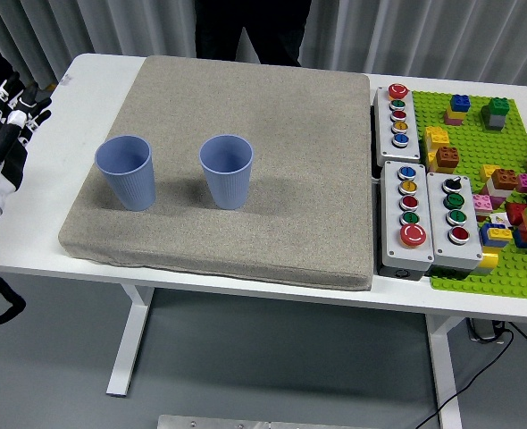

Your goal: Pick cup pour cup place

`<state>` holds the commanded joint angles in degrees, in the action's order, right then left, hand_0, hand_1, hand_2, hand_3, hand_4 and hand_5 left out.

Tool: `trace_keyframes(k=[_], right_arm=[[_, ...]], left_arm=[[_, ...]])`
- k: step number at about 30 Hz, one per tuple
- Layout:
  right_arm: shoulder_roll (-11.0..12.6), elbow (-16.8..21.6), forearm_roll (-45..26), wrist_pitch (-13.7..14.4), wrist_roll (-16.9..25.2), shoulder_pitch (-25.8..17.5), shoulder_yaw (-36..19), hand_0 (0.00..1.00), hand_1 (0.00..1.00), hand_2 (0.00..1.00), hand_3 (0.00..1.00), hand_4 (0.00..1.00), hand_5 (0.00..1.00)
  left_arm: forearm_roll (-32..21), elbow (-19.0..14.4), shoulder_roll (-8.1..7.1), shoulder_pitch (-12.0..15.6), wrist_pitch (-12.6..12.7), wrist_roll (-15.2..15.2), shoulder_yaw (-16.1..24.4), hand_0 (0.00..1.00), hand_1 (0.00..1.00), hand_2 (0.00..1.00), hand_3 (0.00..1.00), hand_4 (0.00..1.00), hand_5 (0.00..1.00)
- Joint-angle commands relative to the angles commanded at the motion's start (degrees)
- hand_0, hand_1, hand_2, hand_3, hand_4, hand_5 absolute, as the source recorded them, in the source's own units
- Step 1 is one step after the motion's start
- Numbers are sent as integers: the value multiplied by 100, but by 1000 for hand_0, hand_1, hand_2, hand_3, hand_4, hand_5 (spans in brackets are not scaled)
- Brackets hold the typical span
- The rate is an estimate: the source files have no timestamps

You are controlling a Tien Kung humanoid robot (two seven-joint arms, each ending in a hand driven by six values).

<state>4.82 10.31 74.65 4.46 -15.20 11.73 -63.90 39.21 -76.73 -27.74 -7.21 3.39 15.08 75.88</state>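
Two blue ribbed cups stand upright on a grey mat (281,107). The left cup (126,172) is near the mat's left edge, the right cup (227,171) sits about a cup's width to its right. My left hand (9,121) hovers at the picture's left edge, over the table's left end, apart from the left cup. Its white and black fingers are spread and hold nothing. What is inside the cups cannot be made out. My right hand does not show.
Three grey button boxes (397,116) (408,219) (454,222) lie right of the mat. A green baseplate (478,268) with several coloured bricks fills the far right. A person in dark clothes (246,31) stands behind the table.
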Motion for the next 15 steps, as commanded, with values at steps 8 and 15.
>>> trace_keyframes(k=[8,15], right_arm=[[-26,0,267,-33,-50,28,-180,675,637,576,574,2,191],[-30,0,231,-25,-50,40,-179,675,637,576,575,2,186]], left_arm=[[315,-156,15,268,-111,-63,-70,881,865,998,998,823,150],[712,-248,18,319,-166,-178,-197,896,884,998,998,833,158]])
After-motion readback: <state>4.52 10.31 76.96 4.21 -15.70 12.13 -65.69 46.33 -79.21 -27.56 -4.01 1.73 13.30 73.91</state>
